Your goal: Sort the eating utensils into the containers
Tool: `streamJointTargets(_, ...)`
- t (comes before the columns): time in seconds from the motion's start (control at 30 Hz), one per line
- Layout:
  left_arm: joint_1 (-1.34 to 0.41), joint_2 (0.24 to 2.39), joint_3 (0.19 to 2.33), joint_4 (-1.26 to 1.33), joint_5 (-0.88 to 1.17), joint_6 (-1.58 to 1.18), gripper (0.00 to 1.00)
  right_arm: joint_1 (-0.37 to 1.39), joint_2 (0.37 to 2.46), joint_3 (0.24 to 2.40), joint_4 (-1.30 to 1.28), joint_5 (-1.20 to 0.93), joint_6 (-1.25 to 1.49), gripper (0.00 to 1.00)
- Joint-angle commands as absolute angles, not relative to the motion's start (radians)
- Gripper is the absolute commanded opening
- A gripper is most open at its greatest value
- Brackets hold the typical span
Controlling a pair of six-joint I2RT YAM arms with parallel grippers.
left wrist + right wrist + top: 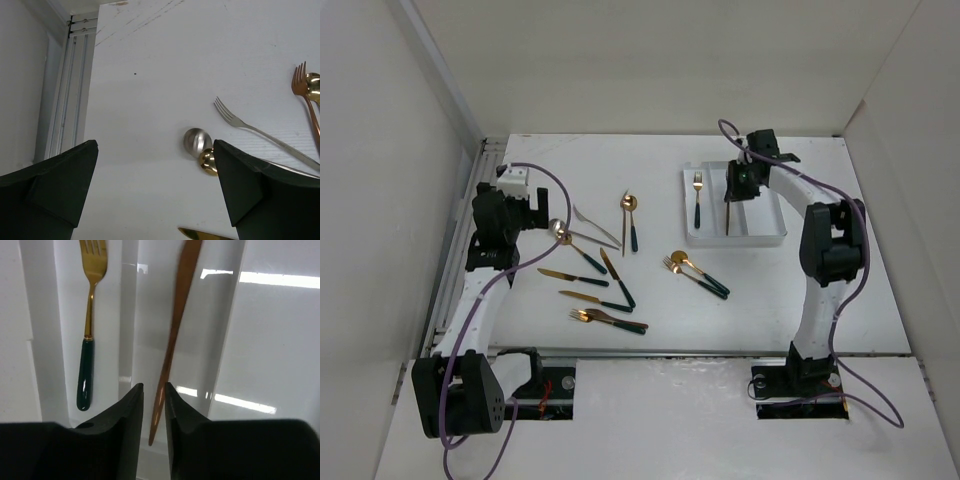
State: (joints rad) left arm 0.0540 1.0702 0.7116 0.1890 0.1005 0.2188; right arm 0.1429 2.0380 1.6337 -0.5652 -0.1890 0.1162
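Overhead, the right gripper (741, 182) hangs over the white tray (760, 240); loose utensils (617, 278) lie on the table (840, 290) near the left gripper (538, 207). From the left wrist, its fingers (60, 190) stand spread wide, a silver spoon (196, 141) on the table below. From the right wrist, fingers (125, 425) let go of a copper knife (175, 335) over the tray's middle compartment, beside a fork (89, 330).

left arm (480, 295) leans forward from its base. your left gripper (155, 146) points mostly sideways, fingers (60, 185) spread wide, nothing between them. right arm (823, 250) is folded high at the elbow. your right gripper (154, 388) faces down, fingers nearly together, letting go of a slim copper utensil (176, 320).
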Motion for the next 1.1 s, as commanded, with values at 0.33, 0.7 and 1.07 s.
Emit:
streamJointTargets(0.33, 0.057, 1.043, 0.784, 0.167, 0.121, 0.128, 1.00, 0.303, 1.778, 1.487, -0.431, 0.004, -0.069, 0.43)
streamJointTargets(0.7, 0.057, 0.960, 0.716, 0.114, 0.132, 0.049, 1.00, 0.576, 1.532, 1.023, -0.405, -0.028, 0.043, 0.37)
streamJointTargets(1.07, 0.057, 0.861, 0.669, 0.114, 0.091, 0.058, 1.00, 0.614, 1.712, 1.173, -0.590, 0.035, 0.124, 0.31)
